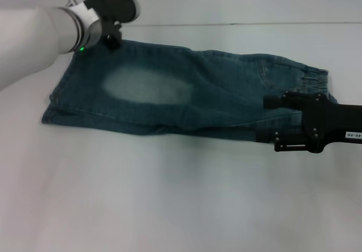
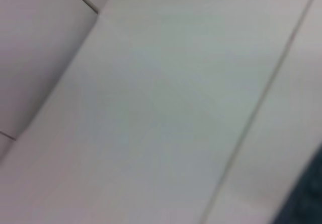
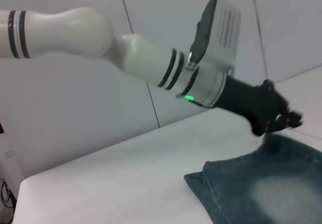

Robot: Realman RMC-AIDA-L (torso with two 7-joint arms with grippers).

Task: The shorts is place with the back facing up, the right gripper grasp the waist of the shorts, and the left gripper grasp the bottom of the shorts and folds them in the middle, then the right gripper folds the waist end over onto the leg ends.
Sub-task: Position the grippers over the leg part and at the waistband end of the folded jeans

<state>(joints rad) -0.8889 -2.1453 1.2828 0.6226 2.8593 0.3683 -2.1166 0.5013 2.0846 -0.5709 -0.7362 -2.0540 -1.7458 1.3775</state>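
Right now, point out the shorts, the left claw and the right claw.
the shorts [image 1: 147,88]: head view, on the faded pale patch.
the left claw [image 1: 113,41]: head view, at its tips by the far hem corner.
the right claw [image 1: 270,119]: head view, between its fingertips, near the waistband.

My shorts [image 1: 186,93] lie flat, folded lengthwise, blue-green denim with a pale patch, waist near my right gripper [image 1: 270,122].

Soft, even light fell over the white tabletop [image 1: 169,206] with only faint shadows; the left wrist view was blurred, the others slightly soft.
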